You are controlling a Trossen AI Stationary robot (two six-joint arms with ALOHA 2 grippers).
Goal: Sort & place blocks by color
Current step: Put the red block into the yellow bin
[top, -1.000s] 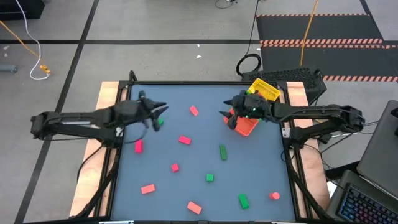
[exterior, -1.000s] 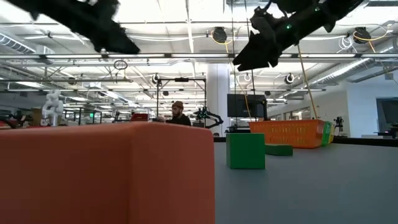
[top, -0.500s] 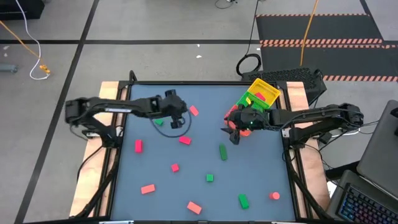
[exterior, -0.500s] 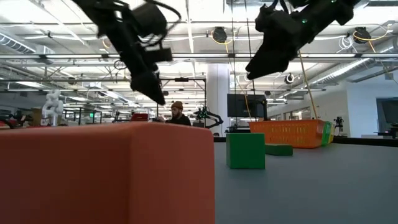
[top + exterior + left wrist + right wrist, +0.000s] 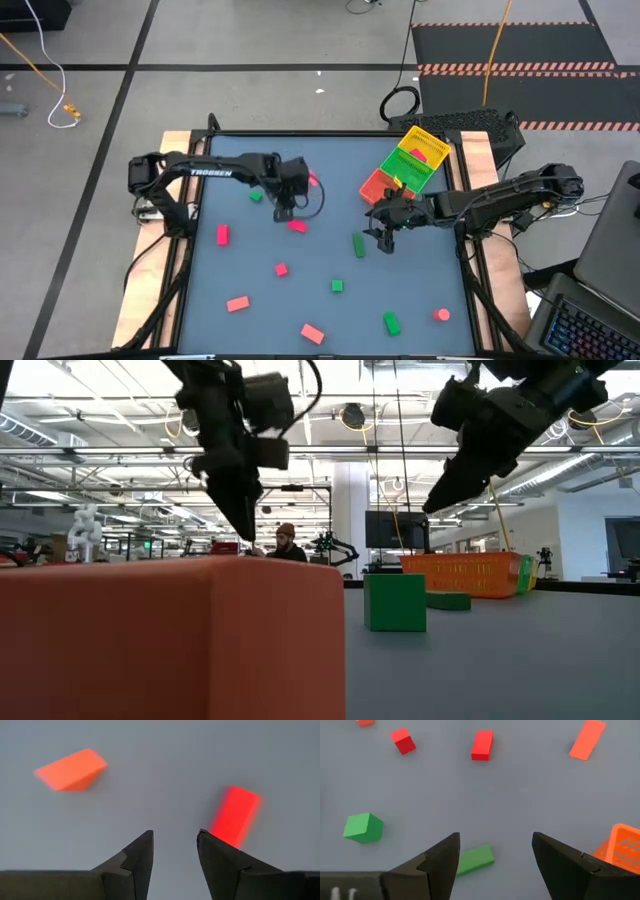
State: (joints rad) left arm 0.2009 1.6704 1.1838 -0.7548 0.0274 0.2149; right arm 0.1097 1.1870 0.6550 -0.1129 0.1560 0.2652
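Overhead, the left gripper (image 5: 285,213) hung above the table's (image 5: 420,330) centre-left, jaws parted a moderate way and holding nothing. Its wrist camera showed bare grey between the fingertips (image 5: 142,851), with one red block (image 5: 234,815) just off at about two to three o'clock and an orange-red block (image 5: 71,769) further out at about ten o'clock. From above, the likeliest target was the red block (image 5: 297,226) lying close by at five o'clock of that gripper; another red block (image 5: 313,179) sat at one o'clock.

The right gripper (image 5: 384,236) hovered near the table's right-centre, jaws standing wide and empty, with a green bar (image 5: 358,244) just at its nine o'clock. That bar (image 5: 475,859) showed partly behind one finger in its own wrist view, a green cube (image 5: 363,827) further off.

The tray (image 5: 405,168) lay at the table's one o'clock corner; the remaining blocks were scattered across the lower half.

To do the step well, each arm would probably need to shift sideways until its block sat squarely between the fingers, turn the wrist so the jaws spanned the bar's short side, then descend straight and close. The gaps looked wide enough; misalignment seemed the main risk, since a finger landing on a block would shove it aside.
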